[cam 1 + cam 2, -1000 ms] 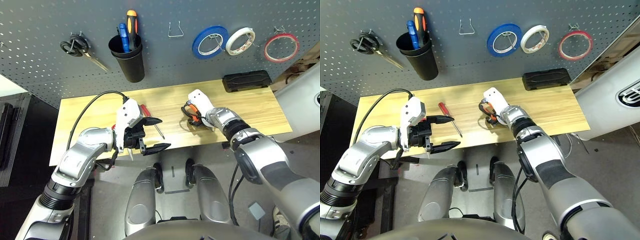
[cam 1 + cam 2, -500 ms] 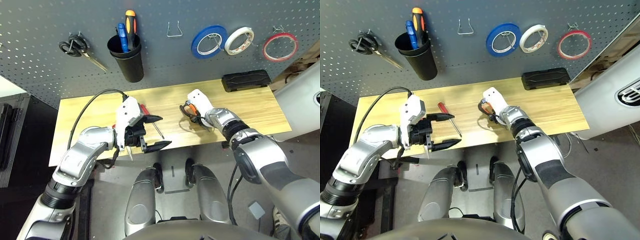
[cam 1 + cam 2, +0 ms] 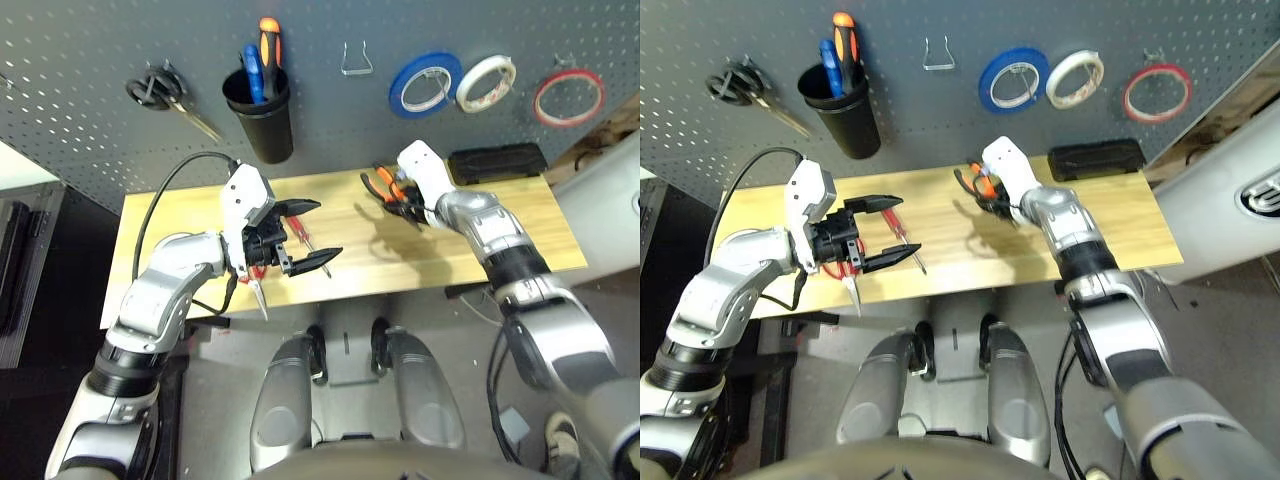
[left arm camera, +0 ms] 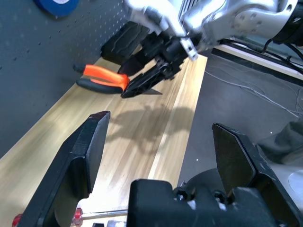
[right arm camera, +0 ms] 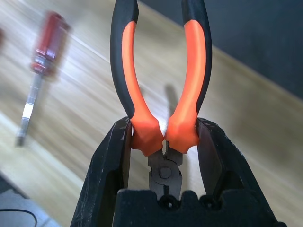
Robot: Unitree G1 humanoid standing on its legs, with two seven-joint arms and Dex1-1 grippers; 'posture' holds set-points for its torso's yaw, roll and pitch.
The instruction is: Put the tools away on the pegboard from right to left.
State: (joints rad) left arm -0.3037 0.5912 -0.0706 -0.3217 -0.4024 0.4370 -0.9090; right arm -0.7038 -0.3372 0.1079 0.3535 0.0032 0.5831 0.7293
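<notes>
My right gripper (image 3: 398, 196) is shut on the orange-and-black pliers (image 5: 189, 56), gripping them at the base of the handles and holding them above the table's back edge, close to the pegboard (image 3: 100, 40). The handles (image 3: 381, 183) point left. My left gripper (image 3: 312, 233) hovers open over the table's left half. The red-handled screwdriver (image 3: 896, 229) lies on the wood just beneath it. The red-handled scissors (image 3: 852, 292) lie partly hidden under the left wrist at the front edge. A red tape ring (image 3: 568, 95) hangs on the pegboard at far right.
On the pegboard hang black-handled scissors (image 3: 160, 92), a black cup (image 3: 262, 115) holding screwdrivers, a bare wire hook (image 3: 357, 60), a blue tape roll (image 3: 420, 83) and a white one (image 3: 485, 82). A black box (image 3: 497, 162) sits at the table's back right.
The right gripper has lifted the pliers off the table and carried them up and back toward the pegboard. The left gripper has moved slightly further over the table, still open.
</notes>
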